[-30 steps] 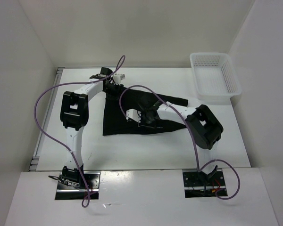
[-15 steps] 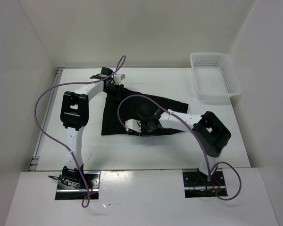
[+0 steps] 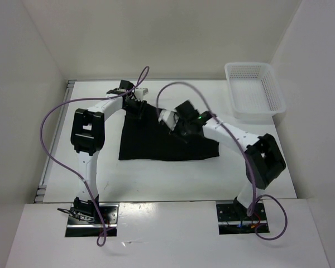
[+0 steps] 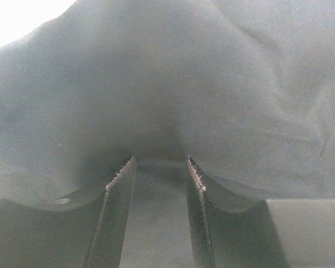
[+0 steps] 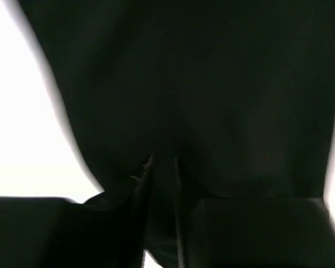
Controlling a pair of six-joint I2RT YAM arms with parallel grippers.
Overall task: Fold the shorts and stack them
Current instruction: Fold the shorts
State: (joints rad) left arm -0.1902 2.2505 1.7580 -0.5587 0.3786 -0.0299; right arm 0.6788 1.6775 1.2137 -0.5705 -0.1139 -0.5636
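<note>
The black shorts (image 3: 156, 146) lie as a wide dark shape on the white table (image 3: 156, 180). My left gripper (image 3: 137, 108) is at their far left corner. In the left wrist view the fabric (image 4: 156, 84) bunches between the fingertips of the left gripper (image 4: 159, 164), which is part open. My right gripper (image 3: 176, 124) is over the middle of the shorts. In the right wrist view the right gripper (image 5: 163, 162) has narrow jaws opening above black cloth (image 5: 212, 84). No label mark shows.
A white mesh basket (image 3: 254, 92) stands at the far right of the table, apart from the shorts. White walls close in the left, back and right. Purple cables (image 3: 47, 139) loop over both arms.
My right gripper has moved from the middle of the shorts toward the far side, rising without cloth. The leg that stretched to the right is still there. The left gripper has stayed.
</note>
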